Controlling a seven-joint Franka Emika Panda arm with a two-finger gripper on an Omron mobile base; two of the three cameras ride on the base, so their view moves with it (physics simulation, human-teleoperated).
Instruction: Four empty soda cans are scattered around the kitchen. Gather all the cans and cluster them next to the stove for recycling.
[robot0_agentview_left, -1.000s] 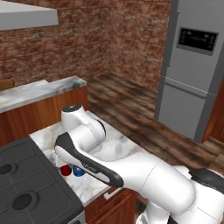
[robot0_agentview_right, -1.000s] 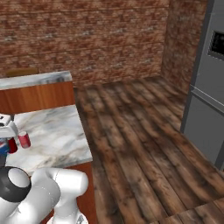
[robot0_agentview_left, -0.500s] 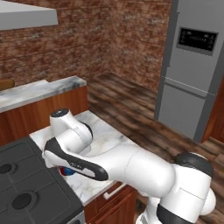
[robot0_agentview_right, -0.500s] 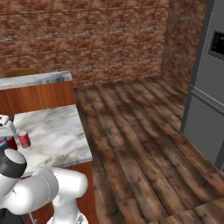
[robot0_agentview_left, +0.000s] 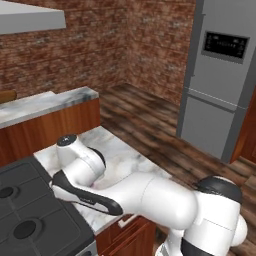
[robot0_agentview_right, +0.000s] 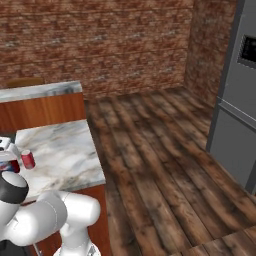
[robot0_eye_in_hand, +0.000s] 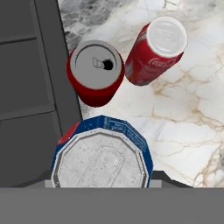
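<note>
Marble counter (robot0_agentview_left: 125, 160) mid-frame in left base view, stove (robot0_agentview_left: 30, 215) lower left; arm bent low over their seam.

Right base view: red can (robot0_agentview_right: 28, 159) at left edge on marble, near stove side.

Hand view: blue can (robot0_eye_in_hand: 103, 155) bottom centre, right under hand; two red cans (robot0_eye_in_hand: 95, 78) above it beside stove edge. Three clustered by my reading, fourth unaccounted. Fingertips hidden; cannot tell whether grip holds blue can.

I am in a kitchen. I see a black stove (robot0_agentview_left: 25, 215), a marble worktop (robot0_agentview_right: 60, 150), a big grey fridge (robot0_agentview_left: 220, 80), brick walls and a wood floor (robot0_agentview_right: 160, 150).
</note>
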